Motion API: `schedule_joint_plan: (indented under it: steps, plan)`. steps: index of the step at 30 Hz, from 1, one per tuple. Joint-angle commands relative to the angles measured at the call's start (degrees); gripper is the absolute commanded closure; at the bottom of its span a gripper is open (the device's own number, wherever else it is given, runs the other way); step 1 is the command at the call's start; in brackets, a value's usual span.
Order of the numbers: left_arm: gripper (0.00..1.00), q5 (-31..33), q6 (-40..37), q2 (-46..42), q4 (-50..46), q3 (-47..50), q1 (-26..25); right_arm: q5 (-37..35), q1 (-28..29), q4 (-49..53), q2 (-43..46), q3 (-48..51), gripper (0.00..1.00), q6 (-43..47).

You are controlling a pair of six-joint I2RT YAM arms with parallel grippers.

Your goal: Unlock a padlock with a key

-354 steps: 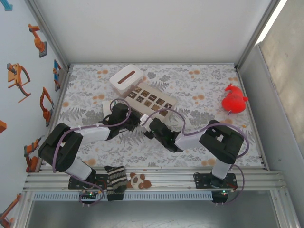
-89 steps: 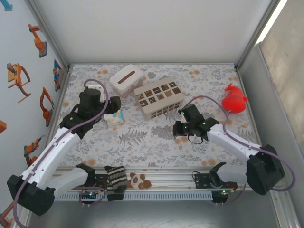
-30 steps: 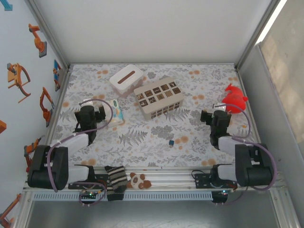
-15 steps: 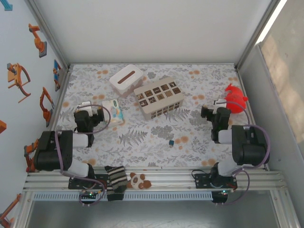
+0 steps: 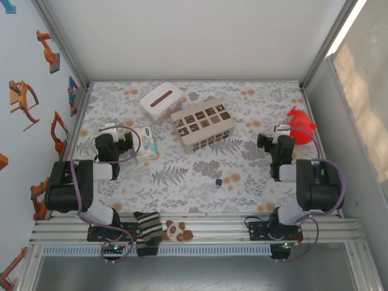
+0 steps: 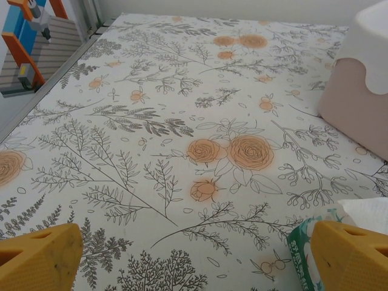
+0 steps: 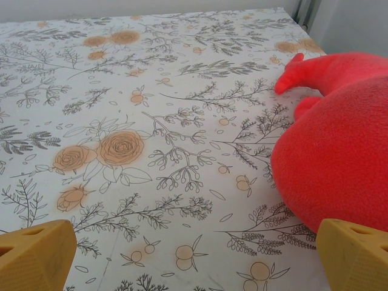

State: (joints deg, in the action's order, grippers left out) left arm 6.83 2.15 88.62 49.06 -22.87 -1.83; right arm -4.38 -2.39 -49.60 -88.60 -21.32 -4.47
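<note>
End effector [image 6: 194,259] agape over floral cloth [image 6: 182,121], tissue pack [image 6: 298,242] by its right fingertip [image 6: 348,257], pink box [image 6: 357,115] beyond.

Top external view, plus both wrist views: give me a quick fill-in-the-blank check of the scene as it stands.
1. The left gripper and the right gripper both stand ___, holding nothing.
2. The plush toy beside the right gripper is coloured ___.
3. The tissue pack lies next to the ___ gripper.
4. On the near rail, beside the striped sock, lies a toy ___.
Missing words: open; red; left; panda.
</note>
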Motion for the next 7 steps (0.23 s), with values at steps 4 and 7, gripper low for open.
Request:
schedule_joint_plan:
  steps: [4,7]
  plan:
    - [0.04,0.38,0.80,-0.27,-0.48,-0.24,0.16,0.43,-0.24,-0.14,0.27,-0.74,0.00,-0.23]
    - [0.04,0.38,0.75,-0.23,-0.44,-0.25,0.16,0.43,-0.19,-0.14,0.27,-0.72,0.00,-0.20]
